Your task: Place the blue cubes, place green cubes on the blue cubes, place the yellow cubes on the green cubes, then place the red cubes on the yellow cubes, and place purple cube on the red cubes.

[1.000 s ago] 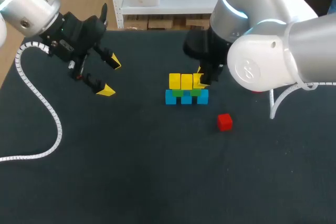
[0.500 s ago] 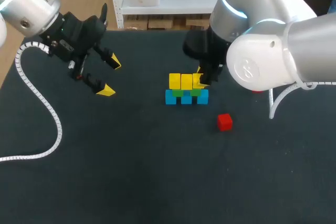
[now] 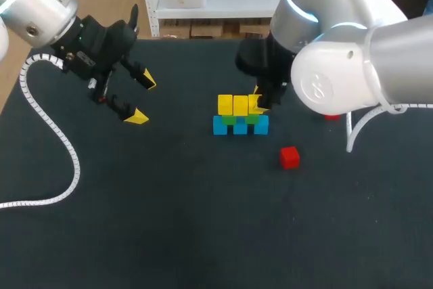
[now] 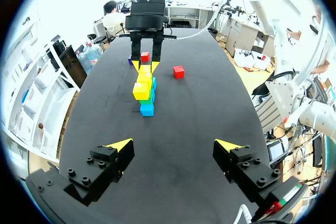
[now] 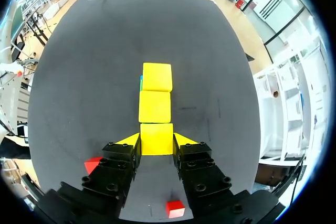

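- The dark table (image 3: pixel 203 235) fills the head view, and every cube rests on it.
- The right arm (image 3: pixel 352 59), large and silver-white, comes in from the right and bends down over the middle of the table to the cube stack.
- The left arm (image 3: pixel 40 5) comes in from the upper left corner. Its white coiled cable (image 3: pixel 67 160) loops down across the left part of the table.
- The left gripper (image 3: pixel 143 99) hangs above the left part of the table, well apart from the stack. Its fingers are spread wide and nothing is between them.
- The right gripper (image 5: pixel 156 141) is down at the right end of the stack, with a yellow fingertip pressed against each side of the right-end yellow cube (image 5: pixel 156 134), gripping it.
- The stack stands near the table's centre. Three blue cubes (image 3: pixel 240 127) form a row at the bottom, with small gaps between them.
- Two green cubes (image 3: pixel 231 120) sit on the blue row, each one bridging the gap between two blue cubes.
- Three yellow cubes (image 3: pixel 233 105) form the top row on the green ones. The held one closes the row at its right end.
- One red cube (image 3: pixel 289 157) lies alone on the table, near the stack, to its front right.
- A second red cube (image 3: pixel 331 117) lies to the right of the stack, mostly hidden behind the right arm.
- A purple cube (image 4: pixel 129 60) shows in the left wrist view, small, beyond the stack and just beside the right gripper.
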